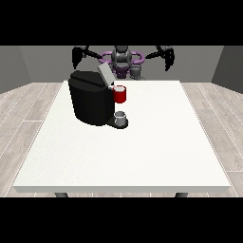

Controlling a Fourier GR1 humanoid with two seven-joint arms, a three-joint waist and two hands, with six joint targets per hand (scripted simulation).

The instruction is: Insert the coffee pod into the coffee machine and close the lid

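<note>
Two hands (79,54) (166,55) hang raised behind the coffee machine (88,100), lid (105,73) up.

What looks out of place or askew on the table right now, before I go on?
Nothing stands out. The coffee machine stands upright on the white table with its lid raised, a red thing at the machine and a grey thing on its base. No spills or damage show. Both hands hang raised behind the table.

A bare test room rather than a home: plain grey walls (19,66) meet a pale wood-plank floor (28,118), and a large white surface (142,152) fills the middle. A black coffee machine (90,102) stands on it, with a humanoid robot (121,60) behind.
</note>
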